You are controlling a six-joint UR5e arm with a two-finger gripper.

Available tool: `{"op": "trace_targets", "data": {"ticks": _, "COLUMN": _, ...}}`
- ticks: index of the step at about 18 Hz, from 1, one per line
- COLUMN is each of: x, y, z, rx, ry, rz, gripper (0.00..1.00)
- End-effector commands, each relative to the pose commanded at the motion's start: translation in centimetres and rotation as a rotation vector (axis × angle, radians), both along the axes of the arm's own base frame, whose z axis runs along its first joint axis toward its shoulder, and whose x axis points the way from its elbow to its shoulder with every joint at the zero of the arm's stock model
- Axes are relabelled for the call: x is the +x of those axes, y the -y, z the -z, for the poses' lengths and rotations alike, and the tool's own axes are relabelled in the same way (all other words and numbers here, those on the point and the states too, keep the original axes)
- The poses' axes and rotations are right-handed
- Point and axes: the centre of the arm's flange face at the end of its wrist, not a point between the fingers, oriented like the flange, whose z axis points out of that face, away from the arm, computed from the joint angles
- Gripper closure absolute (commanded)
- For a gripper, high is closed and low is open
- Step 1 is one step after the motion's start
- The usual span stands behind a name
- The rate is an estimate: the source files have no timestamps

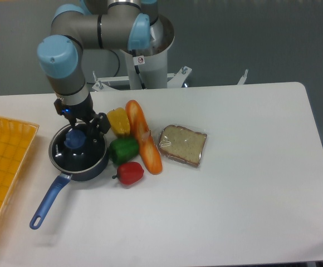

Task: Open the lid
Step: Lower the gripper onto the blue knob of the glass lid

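The lid (78,149) lies flat on the saucepan (79,164) (knob up); end effector (75,137) open, holding nothing.

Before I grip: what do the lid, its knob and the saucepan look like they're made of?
The lid looks like clear glass with a thin metal rim: the pan's dark inside shows through it. Its knob is matte blue, probably plastic. The saucepan appears to be dark coated metal with a blue, plastic-looking handle. The gripper is close to the knob.

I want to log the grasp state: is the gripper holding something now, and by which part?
No, it is holding nothing. The gripper is close to the blue knob of the lid, which sits on the saucepan; a closed grip is not visible.
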Motion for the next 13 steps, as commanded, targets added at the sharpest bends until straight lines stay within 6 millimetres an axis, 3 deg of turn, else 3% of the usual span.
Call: {"op": "trace_targets", "data": {"ticks": 13, "x": 2.7, "y": -1.8, "z": 1.7, "rx": 0.002, "ry": 0.000, "rz": -0.026, "gripper": 0.00}}
